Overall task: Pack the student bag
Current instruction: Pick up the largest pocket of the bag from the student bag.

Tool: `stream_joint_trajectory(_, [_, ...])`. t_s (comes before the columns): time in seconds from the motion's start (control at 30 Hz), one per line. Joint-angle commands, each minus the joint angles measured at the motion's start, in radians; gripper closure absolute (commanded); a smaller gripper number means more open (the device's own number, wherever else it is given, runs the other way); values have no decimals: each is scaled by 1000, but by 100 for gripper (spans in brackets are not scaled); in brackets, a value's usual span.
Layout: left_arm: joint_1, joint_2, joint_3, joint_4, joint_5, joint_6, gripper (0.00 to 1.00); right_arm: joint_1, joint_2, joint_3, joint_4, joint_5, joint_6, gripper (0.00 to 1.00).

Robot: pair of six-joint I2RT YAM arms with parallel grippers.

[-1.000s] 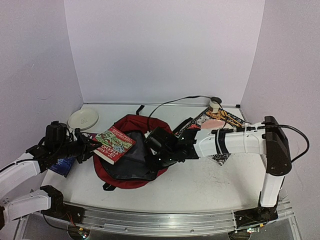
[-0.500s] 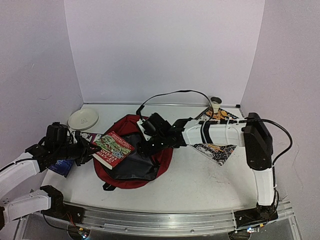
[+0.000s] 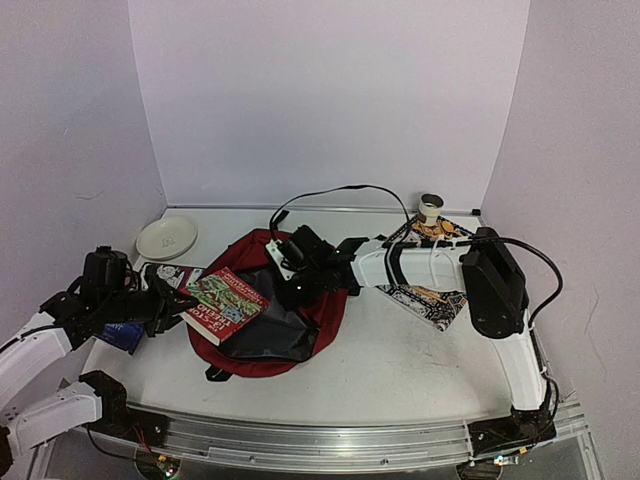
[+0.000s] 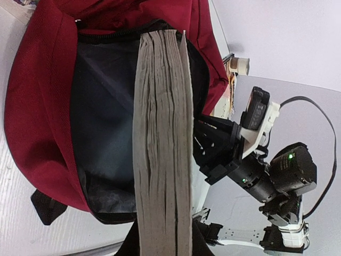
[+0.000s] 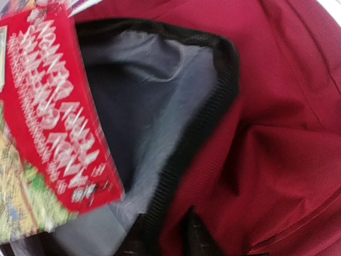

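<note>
The big dark red cloth student bag (image 3: 258,246) lies flat in the middle of the white table (image 3: 400,350). Its mouth is open and the grey inside shows. My right arm has moved a little back and left along the bag's right rim. The thick book with the red and green cover (image 3: 225,305) has slid a little lower and hangs over the left side of the mouth. The left gripper (image 3: 174,306) pinches the book by its edge. The right gripper (image 3: 298,288) sits at the black zipper edge, but I cannot tell if it is pinching the cloth or spread. I think it is there to keep the mouth open so the book can go in. The book is not in yet.
</note>
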Motion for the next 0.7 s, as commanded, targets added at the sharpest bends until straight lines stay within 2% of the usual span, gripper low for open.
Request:
stream_joint_trajectory(0.0, [4, -51, 32, 30, 85, -38, 100, -10, -48, 38, 11, -7, -8, 96])
stream_joint_trajectory(0.07, [4, -61, 23, 27, 108, -49, 100, -10, -71, 39, 11, 2, -3, 100])
stream_joint_trajectory(0.47, [4, -135, -45, 15, 174, -123, 100, -10, -268, -45, 153, 127, 90, 100])
stream_joint_trajectory(0.67, [4, -110, -40, 15, 158, -147, 100, -9, -340, -93, 215, 93, 104, 100])
